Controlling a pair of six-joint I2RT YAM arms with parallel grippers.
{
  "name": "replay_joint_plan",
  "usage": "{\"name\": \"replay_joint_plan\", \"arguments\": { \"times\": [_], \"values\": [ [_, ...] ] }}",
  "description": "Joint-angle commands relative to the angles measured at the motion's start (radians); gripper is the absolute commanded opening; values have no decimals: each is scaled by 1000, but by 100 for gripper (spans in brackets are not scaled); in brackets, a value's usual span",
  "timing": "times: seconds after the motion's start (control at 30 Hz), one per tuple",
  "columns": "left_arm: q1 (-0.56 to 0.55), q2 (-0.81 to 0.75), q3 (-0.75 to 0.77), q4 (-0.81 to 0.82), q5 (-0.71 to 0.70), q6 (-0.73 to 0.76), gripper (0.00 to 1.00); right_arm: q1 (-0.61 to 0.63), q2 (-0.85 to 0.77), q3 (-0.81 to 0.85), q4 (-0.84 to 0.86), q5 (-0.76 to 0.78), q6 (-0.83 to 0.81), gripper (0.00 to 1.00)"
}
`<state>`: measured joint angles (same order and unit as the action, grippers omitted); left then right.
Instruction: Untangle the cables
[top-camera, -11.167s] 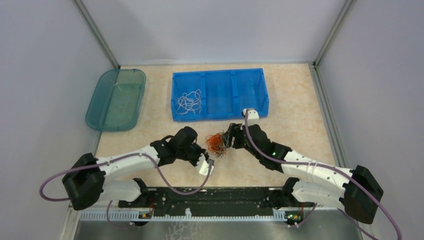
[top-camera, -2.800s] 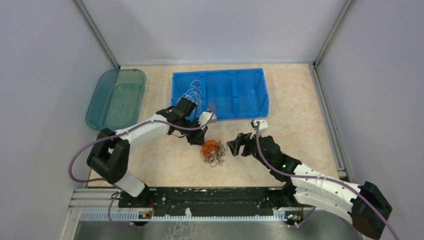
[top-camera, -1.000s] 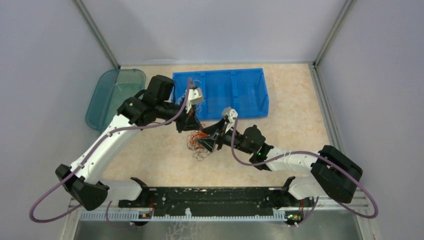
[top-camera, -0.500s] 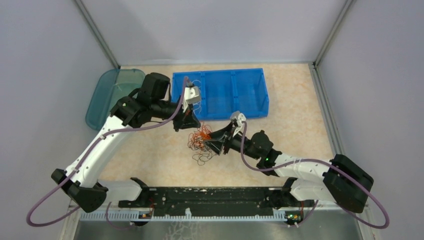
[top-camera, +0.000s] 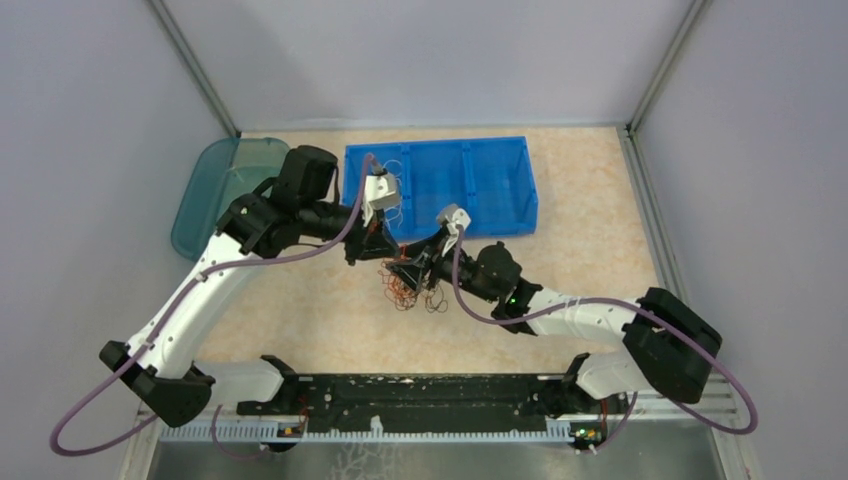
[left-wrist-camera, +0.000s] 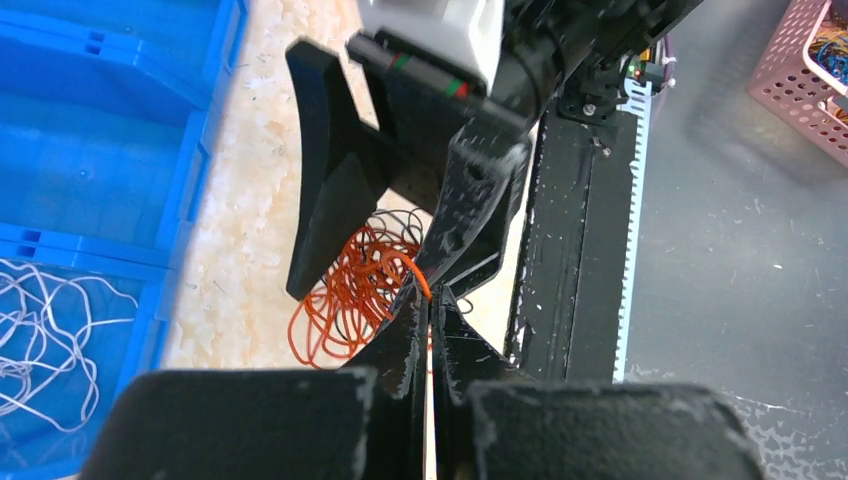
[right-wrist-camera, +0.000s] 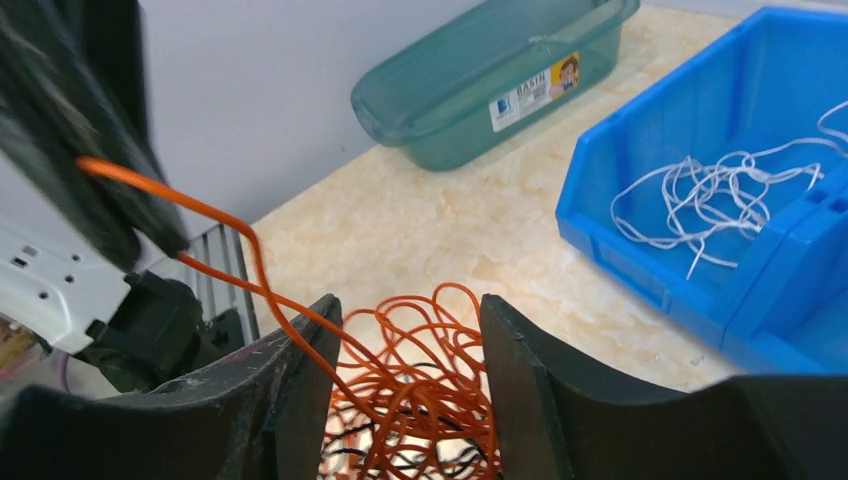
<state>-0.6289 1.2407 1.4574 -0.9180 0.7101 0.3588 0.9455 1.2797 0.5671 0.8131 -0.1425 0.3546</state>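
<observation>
One orange strand (right-wrist-camera: 200, 208): taut, running up from the clump into the left pinch.
Left gripper (left-wrist-camera: 430, 312): fingers together, clamped on that strand above the clump.
Right gripper (right-wrist-camera: 410, 330): jaws apart, straddling orange loops, gripping nothing.
Cables (top-camera: 408, 288): orange and black clump mid-table (top-camera: 300, 310), just near of the blue bin (top-camera: 500, 190); white ones (right-wrist-camera: 700, 190) in its left compartment.
Risk, pull: probably drags the whole clump or tightens a knot, with black loops hooked in.
Risk, slip: thin strand liable to slide from the pinch.

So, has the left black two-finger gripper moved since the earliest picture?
Yes. The left gripper, pinching the orange cable, has gone almost straight up from low over the table.
</observation>
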Motion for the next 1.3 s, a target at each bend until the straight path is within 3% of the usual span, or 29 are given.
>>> {"name": "replay_joint_plan", "arguments": {
  "times": [0.0,0.67,1.1,1.27],
  "values": [
    [-8,-21,53,-16,38,2,0,27,52,25,85,27,-11,52],
    [-8,14,407,45,-101,62,0,39,179,-269,306,128,68,49],
    [-9,-121,344,521,-376,237,0,48,257,-371,397,139,128,49],
    [-8,-129,350,564,-384,251,0,52,264,-381,408,142,137,49]
  ]
}}
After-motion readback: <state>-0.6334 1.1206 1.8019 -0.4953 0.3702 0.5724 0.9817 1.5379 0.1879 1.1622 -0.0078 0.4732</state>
